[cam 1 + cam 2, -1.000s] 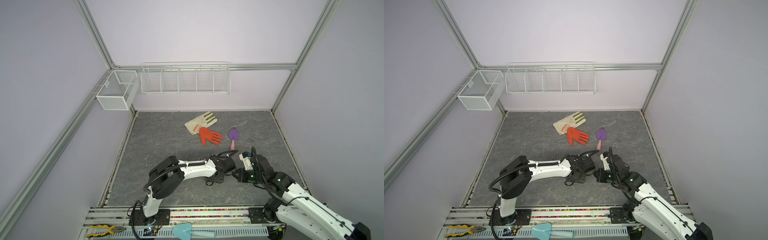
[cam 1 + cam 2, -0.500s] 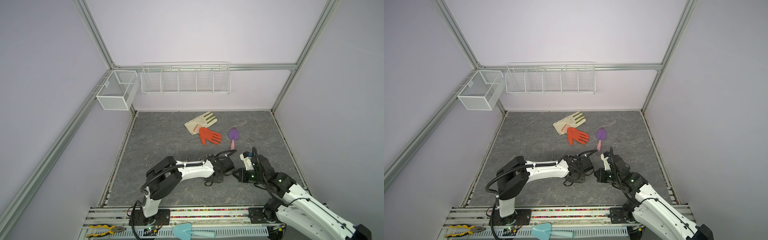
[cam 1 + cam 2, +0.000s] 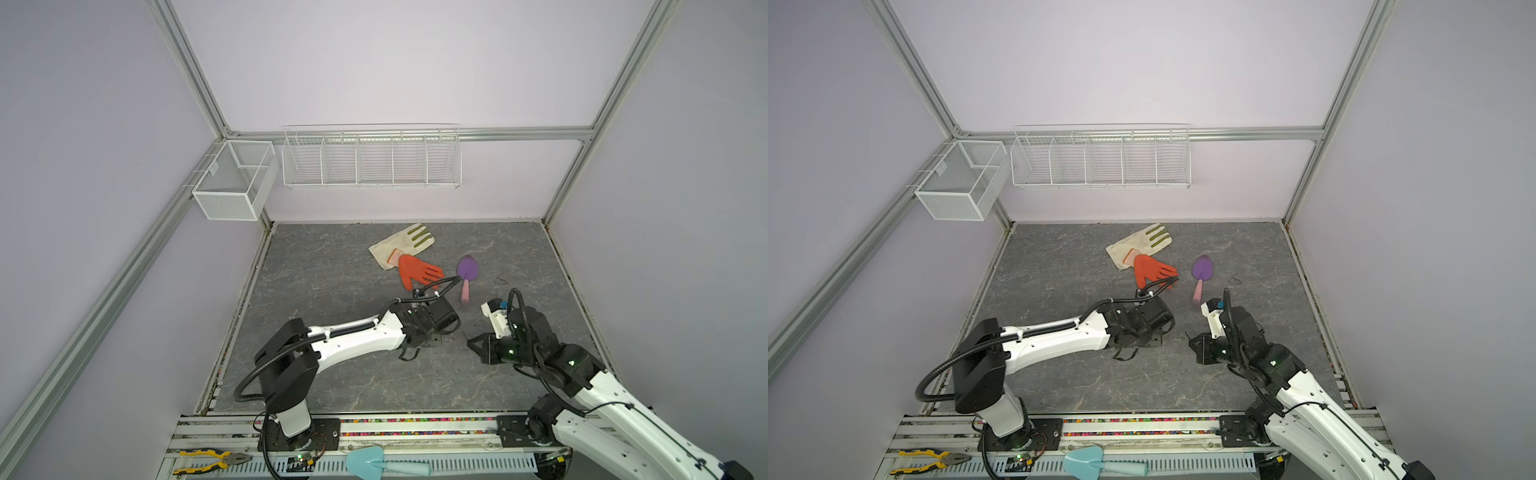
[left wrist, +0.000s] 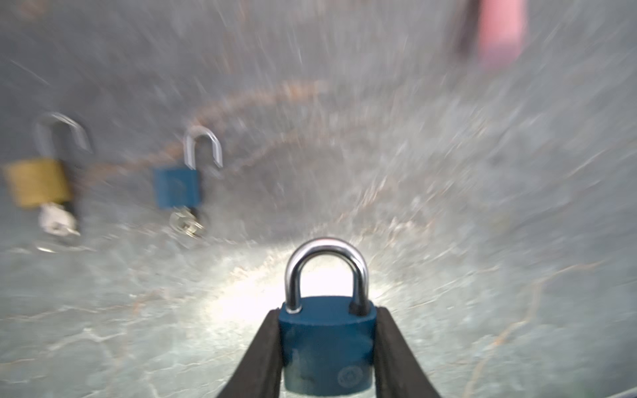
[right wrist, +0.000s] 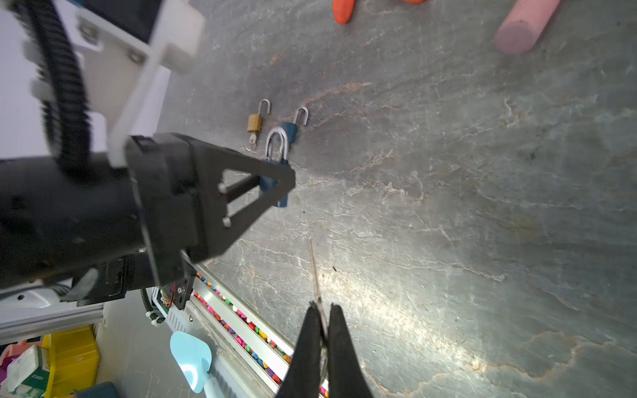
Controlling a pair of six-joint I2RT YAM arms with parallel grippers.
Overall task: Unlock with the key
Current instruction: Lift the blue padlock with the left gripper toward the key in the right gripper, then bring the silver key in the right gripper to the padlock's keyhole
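Steel key, pinched in the clenched right gripper, points left toward the blue padlock, shackle shut, mid-floor near centre, on which the left gripper has just tightened: being lifted, not yet steadied for insertion.

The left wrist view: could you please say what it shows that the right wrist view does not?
Only the left wrist view: the inserted key in the open blue padlock, and the held blue padlock face-on, shackle closed, between the jaws of the left gripper.
Only the right wrist view: the held key, edge-on, in the shut right gripper, a light blue trowel and the tip of an orange glove.
Both: the held blue padlock, the open blue padlock, the open brass padlock and the pink handle.
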